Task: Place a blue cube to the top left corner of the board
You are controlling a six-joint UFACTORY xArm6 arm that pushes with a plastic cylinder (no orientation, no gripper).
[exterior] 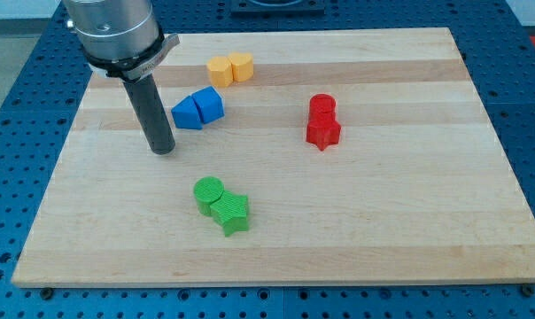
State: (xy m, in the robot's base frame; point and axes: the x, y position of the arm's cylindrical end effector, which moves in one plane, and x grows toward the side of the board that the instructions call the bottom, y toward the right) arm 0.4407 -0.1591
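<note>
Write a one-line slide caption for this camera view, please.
My tip rests on the wooden board just left of the paired blue blocks, with yellow, red and green pairs scattered around.

My tip (163,149) stands just left of the blue blocks (198,108), with bare board (409,221) between it and the top-left corner. The yellow blocks (230,68) crowd the blue pair's upper right. The red blocks (322,120) sit well apart to the right and the green blocks (221,205) below, with open lanes between the groups
</note>
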